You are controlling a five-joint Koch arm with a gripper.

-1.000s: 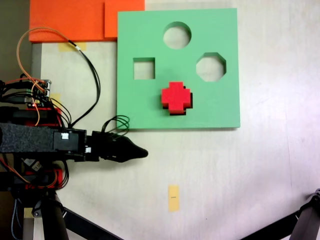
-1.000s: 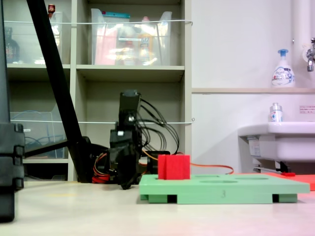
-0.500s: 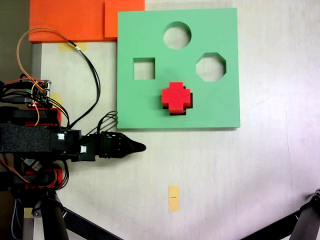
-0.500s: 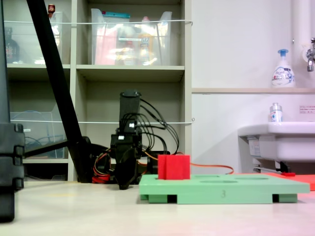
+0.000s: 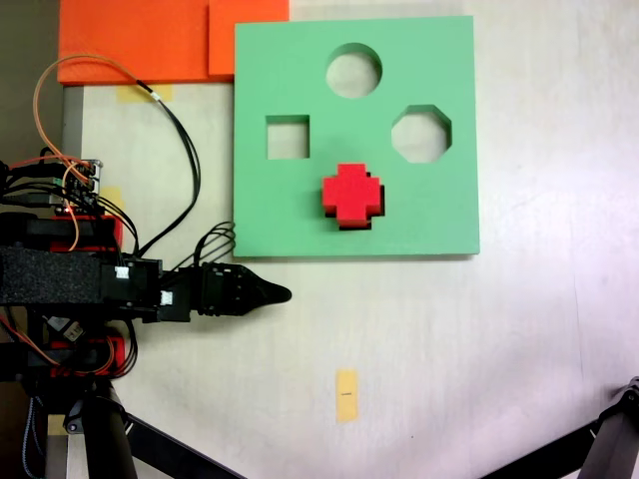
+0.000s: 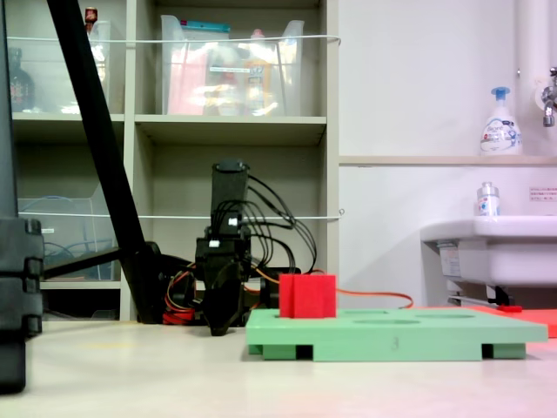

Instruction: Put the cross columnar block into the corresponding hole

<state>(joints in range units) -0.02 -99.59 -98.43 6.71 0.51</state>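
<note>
The red cross block (image 5: 351, 194) stands in the plus-shaped hole (image 5: 348, 224) at the lower middle of the green foam board (image 5: 439, 215), apparently only partly sunk, while the gripper (image 5: 284, 294), its jaws' opening impossible to tell, rests lower left, so the next move would likely be pressing the block flush.

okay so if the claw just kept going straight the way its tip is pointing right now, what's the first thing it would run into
Probably nothing nearby. In a fixed view from above the claw points right, just below the green foam board, so it would pass alongside the board's near edge over bare table. The red cross block lies well off that line. Height is unclear.
</note>
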